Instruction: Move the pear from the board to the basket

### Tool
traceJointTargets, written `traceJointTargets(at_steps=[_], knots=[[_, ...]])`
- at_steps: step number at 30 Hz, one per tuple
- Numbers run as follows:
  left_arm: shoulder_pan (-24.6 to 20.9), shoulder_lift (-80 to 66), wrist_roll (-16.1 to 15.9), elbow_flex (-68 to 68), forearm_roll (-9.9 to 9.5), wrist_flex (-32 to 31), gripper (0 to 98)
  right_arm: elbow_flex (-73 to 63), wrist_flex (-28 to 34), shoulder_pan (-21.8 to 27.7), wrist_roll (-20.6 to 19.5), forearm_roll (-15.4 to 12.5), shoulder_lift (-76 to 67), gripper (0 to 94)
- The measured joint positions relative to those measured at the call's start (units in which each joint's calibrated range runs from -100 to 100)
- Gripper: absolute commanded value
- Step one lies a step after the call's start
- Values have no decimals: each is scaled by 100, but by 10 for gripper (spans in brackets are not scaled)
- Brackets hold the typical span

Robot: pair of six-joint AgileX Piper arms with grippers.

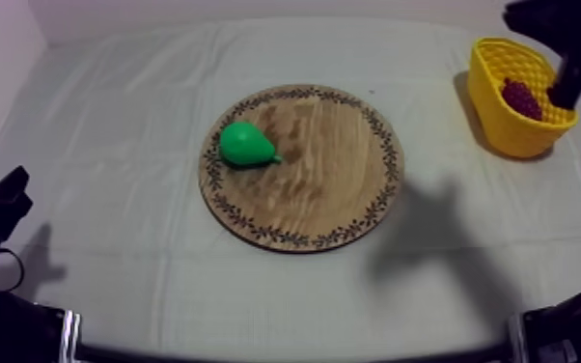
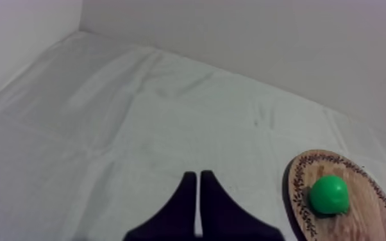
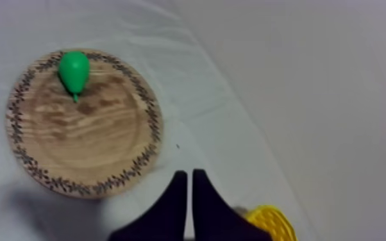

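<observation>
Everywhere creased grey-white cloth (image 1: 111, 164) against a pale wall (image 2: 266, 38); left gripper (image 2: 197, 174) and right gripper (image 3: 189, 172) both clenched, empty.

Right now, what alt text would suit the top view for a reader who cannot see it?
A green pear lies on the left part of a round wooden board at the middle of the cloth-covered table. At the right, a yellow basket holds grapes, with the right gripper high above the table.

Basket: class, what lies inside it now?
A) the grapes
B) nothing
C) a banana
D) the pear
A: dark purple grapes lie in the basket, while the pear is on the board.
</observation>
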Motion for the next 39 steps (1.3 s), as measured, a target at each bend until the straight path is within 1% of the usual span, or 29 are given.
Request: traceJointTargets(at_steps=[8, 17, 23, 27, 33, 36, 39], knots=[[0, 0, 0, 0, 0, 0, 1, -2084, 901, -741, -224, 304, 1912, 6], [0, 0, 0, 0, 0, 0, 1, -4194, 1831, -1317, -471, 668, 3965, 7], [0, 0, 0, 0, 0, 0, 1, -5453, 2477, -1499, -533, 863, 5186, 7], [0, 0, 0, 0, 0, 0, 1, -6096, 2896, -1536, -608, 930, 5851, 7], [0, 0, 0, 0, 0, 0, 1, -6718, 3572, -1572, -775, 971, 6609, 7], [0, 0, 0, 0, 0, 0, 1, -6866, 3920, -1609, -835, 971, 6854, 7], [0, 0, 0, 0, 0, 0, 1, -6925, 4142, -1664, -910, 978, 7012, 7]])
